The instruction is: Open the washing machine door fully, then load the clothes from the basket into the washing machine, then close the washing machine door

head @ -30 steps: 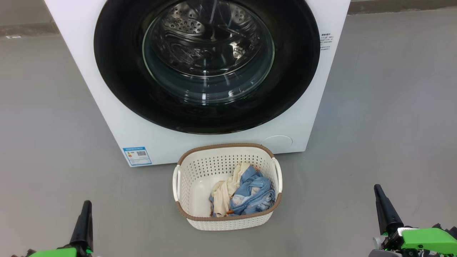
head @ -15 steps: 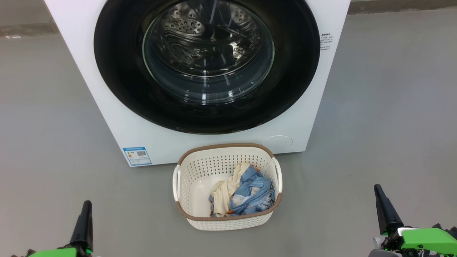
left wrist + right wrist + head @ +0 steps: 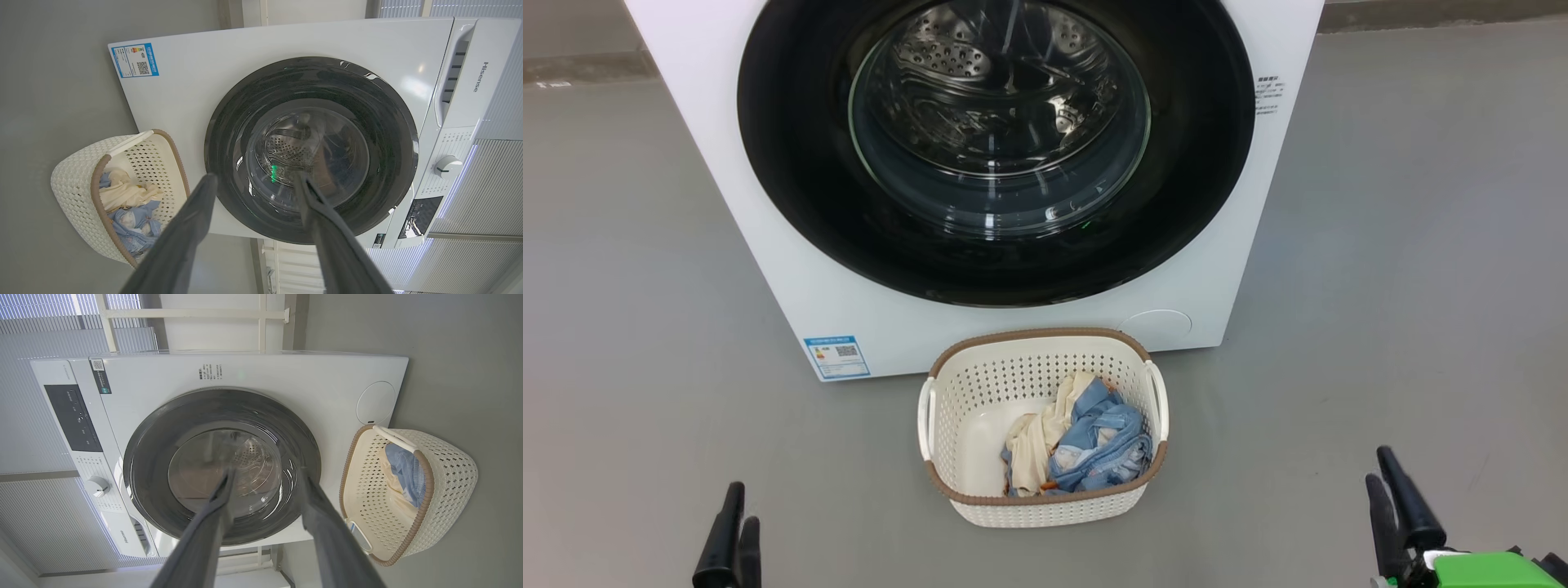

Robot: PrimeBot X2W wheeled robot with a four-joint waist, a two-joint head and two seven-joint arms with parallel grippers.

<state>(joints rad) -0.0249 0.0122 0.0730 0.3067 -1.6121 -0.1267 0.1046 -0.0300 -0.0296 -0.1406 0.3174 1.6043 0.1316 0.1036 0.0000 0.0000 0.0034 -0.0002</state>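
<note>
The left tool hangs low over the grey floor, its fingers spread and nothing between them. Ahead stands the washing machine, and the washing machine door lies shut, flat against the white front. That door is probably stiff, hinged and fairly heavy. Its gloss and its bulging glass window look too slick to pinch. No handle can be made out, so the outer edge of the black ring seems the likeliest hold. Just before the machine sits the basket, with the clothes heaped in its right half. They should be light and limp, best pinched at the highest blue fold, though loose ends may drag on the rim. The right tool waits at the far right, fingers parted and empty.
</note>
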